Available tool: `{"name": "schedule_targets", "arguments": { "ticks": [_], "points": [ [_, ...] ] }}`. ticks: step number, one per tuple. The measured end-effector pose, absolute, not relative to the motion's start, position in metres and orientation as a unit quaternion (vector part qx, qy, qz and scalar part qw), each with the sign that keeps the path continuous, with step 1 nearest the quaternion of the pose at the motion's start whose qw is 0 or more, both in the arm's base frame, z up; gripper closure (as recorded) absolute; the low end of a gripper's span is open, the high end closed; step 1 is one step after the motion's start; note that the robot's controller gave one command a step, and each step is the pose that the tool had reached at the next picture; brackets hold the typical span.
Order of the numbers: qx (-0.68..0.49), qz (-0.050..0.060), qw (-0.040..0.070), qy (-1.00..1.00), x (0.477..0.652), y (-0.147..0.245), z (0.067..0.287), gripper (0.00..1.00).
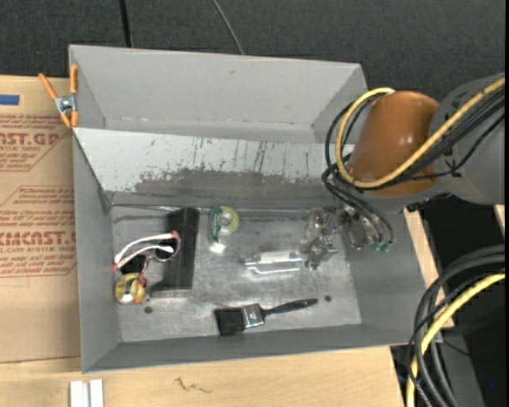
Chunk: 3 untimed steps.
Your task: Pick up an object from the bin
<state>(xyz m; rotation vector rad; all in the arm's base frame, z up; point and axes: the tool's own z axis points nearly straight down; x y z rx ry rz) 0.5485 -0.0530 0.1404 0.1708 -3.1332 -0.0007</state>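
My gripper (318, 246) hangs low at the right side of the bin floor, under the orange wrist cover. A clear, shiny bottle-like thing (276, 263) lies on its side just left of the fingertips, its right end touching or almost touching them. I cannot tell whether the fingers are round it. A small black paintbrush (259, 314) lies below it near the front wall.
At the left lies a black box (181, 250) with white and red wires (144, 251) and a round yellowish piece (129, 289). A small green and white roll (223, 222) sits near the back middle. The arm and its cables fill the bin's right edge.
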Motion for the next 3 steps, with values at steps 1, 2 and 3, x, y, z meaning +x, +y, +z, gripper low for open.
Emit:
{"name": "schedule_targets", "arguments": {
  "ticks": [1,2,3],
  "points": [
    [0.042,0.0,-0.001,-0.999,0.56,-0.039,0.198,1.0],
    [0.046,0.0,-0.001,-0.999,0.553,-0.065,0.195,0.0],
    [0.046,0.0,-0.001,-0.999,0.553,-0.064,0.195,0.0]
  ]
}}
